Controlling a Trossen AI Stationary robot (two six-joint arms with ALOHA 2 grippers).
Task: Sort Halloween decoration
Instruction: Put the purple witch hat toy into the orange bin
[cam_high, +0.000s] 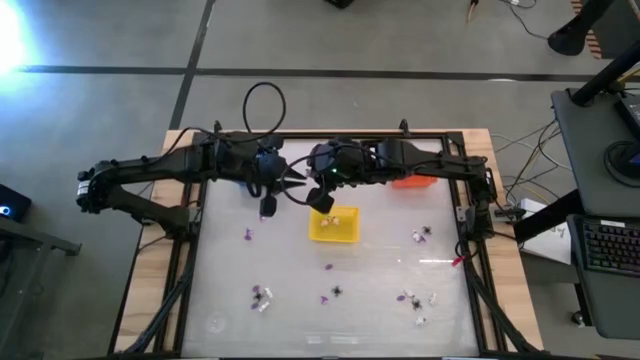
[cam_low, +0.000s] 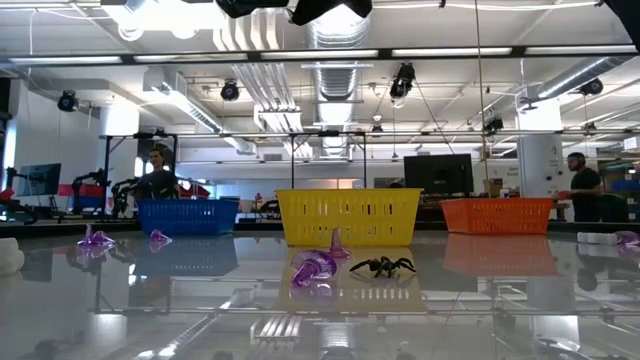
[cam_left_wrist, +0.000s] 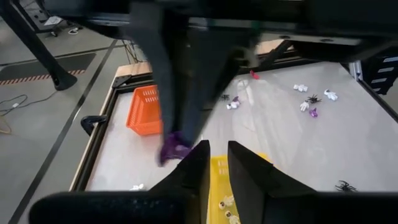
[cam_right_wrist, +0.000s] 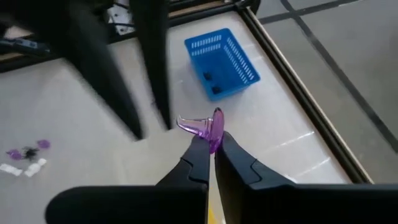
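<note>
Two arms meeting high over the table (cam_high: 230, 300), above the yellow basket (cam_high: 333, 226). Right gripper (cam_right_wrist: 214, 144) clamped on a purple trinket (cam_right_wrist: 205, 129) — glossy, hooked, held aloft, blue basket (cam_right_wrist: 222, 63) well ahead. Left gripper (cam_left_wrist: 217, 151) slightly apart, empty — just facing that trinket, farther from it.

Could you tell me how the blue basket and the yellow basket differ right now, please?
The blue basket is blue and holds a couple of small dark pieces; the yellow basket is yellow and holds pale trinkets, as the left wrist view shows. In the low view, the blue one sits off to one side, the yellow one centrally. Both are small square mesh baskets standing upright.
</note>
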